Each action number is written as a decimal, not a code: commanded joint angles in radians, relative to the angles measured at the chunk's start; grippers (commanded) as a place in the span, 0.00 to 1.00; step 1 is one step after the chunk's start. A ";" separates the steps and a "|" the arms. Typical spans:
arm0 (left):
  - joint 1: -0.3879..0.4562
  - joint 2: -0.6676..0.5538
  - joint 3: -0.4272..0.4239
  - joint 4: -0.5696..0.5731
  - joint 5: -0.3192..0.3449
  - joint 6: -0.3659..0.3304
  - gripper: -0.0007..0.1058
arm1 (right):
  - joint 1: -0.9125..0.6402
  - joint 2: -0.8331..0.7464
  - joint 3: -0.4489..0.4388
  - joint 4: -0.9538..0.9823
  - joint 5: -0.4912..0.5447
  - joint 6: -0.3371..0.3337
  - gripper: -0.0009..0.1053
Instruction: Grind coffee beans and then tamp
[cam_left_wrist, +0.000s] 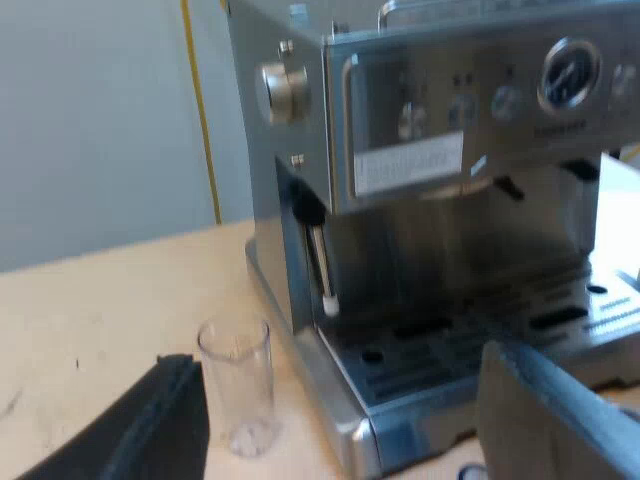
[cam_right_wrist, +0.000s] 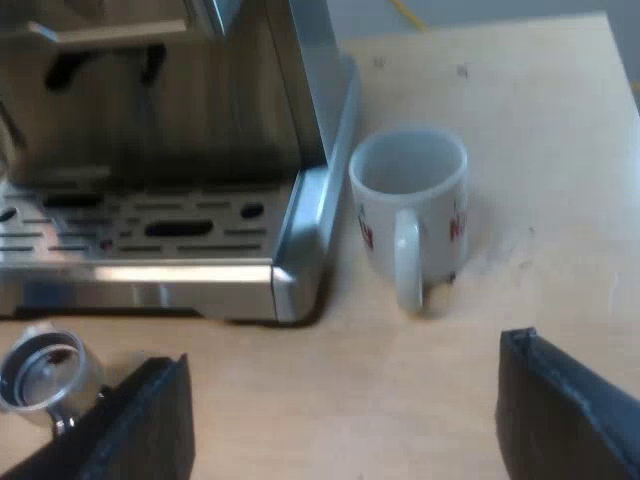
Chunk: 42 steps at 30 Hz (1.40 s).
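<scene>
The steel espresso machine (cam_left_wrist: 440, 150) stands close before my left gripper (cam_left_wrist: 345, 425), whose black fingers are spread apart with nothing between them. A clear measuring glass (cam_left_wrist: 238, 385) stands on the wooden table beside the machine's corner, near one left finger (cam_left_wrist: 150, 425). My right gripper (cam_right_wrist: 340, 420) is open above the table just before the machine's drip tray (cam_right_wrist: 150, 235). The metal holder's round basket (cam_right_wrist: 45, 372) lies loose on the table near one right finger (cam_right_wrist: 140, 425). A white mug (cam_right_wrist: 410, 205) with red print stands upright and empty beside the machine's base.
The steam wand (cam_left_wrist: 322, 265) hangs at the machine's side above the drip tray (cam_left_wrist: 480, 340). Knobs and a gauge (cam_left_wrist: 568, 72) line the front panel. Bare wooden table (cam_right_wrist: 540, 150) stretches past the mug. A pale wall with a yellow line (cam_left_wrist: 200, 100) lies behind.
</scene>
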 joint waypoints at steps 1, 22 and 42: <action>0.000 -0.043 0.006 0.025 -0.023 0.000 0.56 | -0.003 -0.047 0.015 0.003 -0.001 -0.011 0.63; 0.000 -0.043 0.164 0.021 -0.050 0.009 0.56 | -0.003 -0.045 0.247 -0.088 -0.001 -0.011 0.63; 0.000 -0.043 0.164 0.045 -0.048 0.009 0.56 | -0.003 -0.045 0.261 -0.103 -0.001 -0.003 0.63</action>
